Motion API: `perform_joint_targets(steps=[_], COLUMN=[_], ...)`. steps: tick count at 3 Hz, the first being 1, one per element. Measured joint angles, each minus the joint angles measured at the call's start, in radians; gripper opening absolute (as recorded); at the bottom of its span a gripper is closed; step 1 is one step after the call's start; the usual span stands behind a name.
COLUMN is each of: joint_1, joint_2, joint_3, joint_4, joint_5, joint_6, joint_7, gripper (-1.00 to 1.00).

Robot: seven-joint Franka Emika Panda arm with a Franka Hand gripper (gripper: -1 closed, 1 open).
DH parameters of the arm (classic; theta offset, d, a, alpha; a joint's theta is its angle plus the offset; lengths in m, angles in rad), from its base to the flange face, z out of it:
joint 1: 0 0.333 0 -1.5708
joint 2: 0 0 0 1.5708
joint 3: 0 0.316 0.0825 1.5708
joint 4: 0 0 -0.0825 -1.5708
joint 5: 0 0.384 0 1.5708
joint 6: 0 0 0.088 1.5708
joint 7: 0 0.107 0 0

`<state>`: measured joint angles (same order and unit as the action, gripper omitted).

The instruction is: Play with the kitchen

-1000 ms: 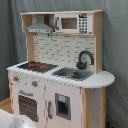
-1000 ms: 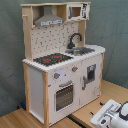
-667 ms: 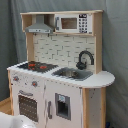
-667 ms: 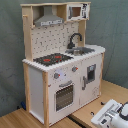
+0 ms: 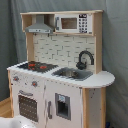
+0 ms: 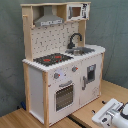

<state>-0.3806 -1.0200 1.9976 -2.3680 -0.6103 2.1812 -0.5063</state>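
The kitchen [image 5: 57, 75] [image 6: 62, 65] stands upright on a wooden surface [image 6: 30, 119]; robot claw [image 6: 114, 114] low, apart from it; finger state cannot be told.

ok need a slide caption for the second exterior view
White and light-wood toy play kitchen on a wooden tabletop, white robot arm at lower right.

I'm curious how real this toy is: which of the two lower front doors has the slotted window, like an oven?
The door under the stovetop: the oven door has dark horizontal slots. The door under the sink has only a small dark panel.
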Motion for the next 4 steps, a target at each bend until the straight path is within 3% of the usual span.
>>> perform_joint_targets(steps=[4], joint_1=[0.205], joint_2=[-0.243], joint_3=[-0.145], joint_4=[-0.137], joint_5=[0.270], joint_6=[0.136], joint_7=[-0.126], gripper=[1.00])
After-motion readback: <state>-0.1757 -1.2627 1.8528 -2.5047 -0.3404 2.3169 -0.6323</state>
